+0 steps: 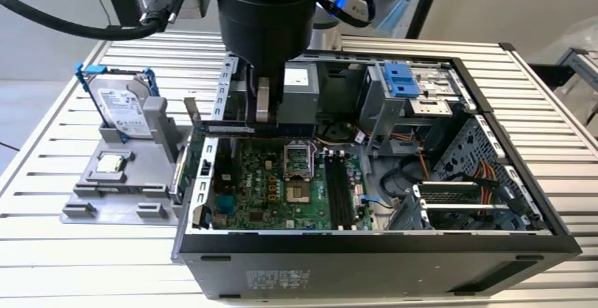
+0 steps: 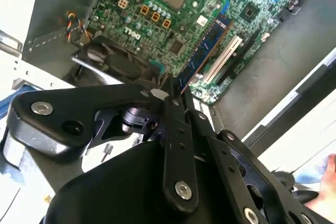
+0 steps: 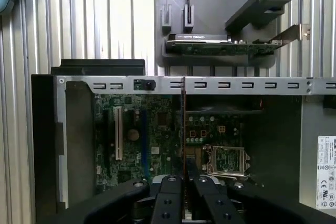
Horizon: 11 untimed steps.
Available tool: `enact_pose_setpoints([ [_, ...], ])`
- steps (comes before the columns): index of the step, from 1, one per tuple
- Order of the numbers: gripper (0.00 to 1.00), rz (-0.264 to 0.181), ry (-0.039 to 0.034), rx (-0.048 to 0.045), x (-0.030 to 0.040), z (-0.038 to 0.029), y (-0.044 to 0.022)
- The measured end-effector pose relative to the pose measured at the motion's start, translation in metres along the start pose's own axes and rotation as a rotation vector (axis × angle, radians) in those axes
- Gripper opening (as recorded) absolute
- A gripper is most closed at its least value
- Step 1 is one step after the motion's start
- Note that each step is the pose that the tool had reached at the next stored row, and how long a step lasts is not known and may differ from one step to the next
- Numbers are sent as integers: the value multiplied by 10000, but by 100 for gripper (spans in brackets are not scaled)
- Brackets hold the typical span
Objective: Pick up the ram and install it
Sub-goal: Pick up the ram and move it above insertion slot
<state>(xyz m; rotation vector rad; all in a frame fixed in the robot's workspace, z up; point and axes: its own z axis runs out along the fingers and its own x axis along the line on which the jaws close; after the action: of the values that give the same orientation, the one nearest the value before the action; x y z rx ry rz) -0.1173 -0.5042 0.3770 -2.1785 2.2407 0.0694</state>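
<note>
Slatted metal table [image 1: 56, 266]. Near its edge on the exterior view's left sits a grey plastic holder [image 1: 94, 206] with an upright hard drive [image 1: 123, 108] and a small square silver processor chip [image 1: 112, 162]. Next over, mid-table, an open black steel case [image 1: 374, 259] lies on its side. The gripper [image 1: 266, 117] hangs over the far part of the green motherboard [image 1: 271, 189], jaws clamped on the ram [image 2: 205, 51]. It's a thin flat bluish stick with dark chips, gripped near its middle, apparently off the board. Step: carrying to slot, install not done. The long black slots [image 1: 338, 189] lie further toward the exterior view's right (stick looks crosswise to them, so seating would call for a turn, then a straight, even press). Blue plastic drive bracket [image 1: 400, 80] by the case's far wall.
</note>
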Motion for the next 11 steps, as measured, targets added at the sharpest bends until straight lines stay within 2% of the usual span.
enact_pose_setpoints([
  [11, 0, -16, 1, -1, -6, -4, -208],
])
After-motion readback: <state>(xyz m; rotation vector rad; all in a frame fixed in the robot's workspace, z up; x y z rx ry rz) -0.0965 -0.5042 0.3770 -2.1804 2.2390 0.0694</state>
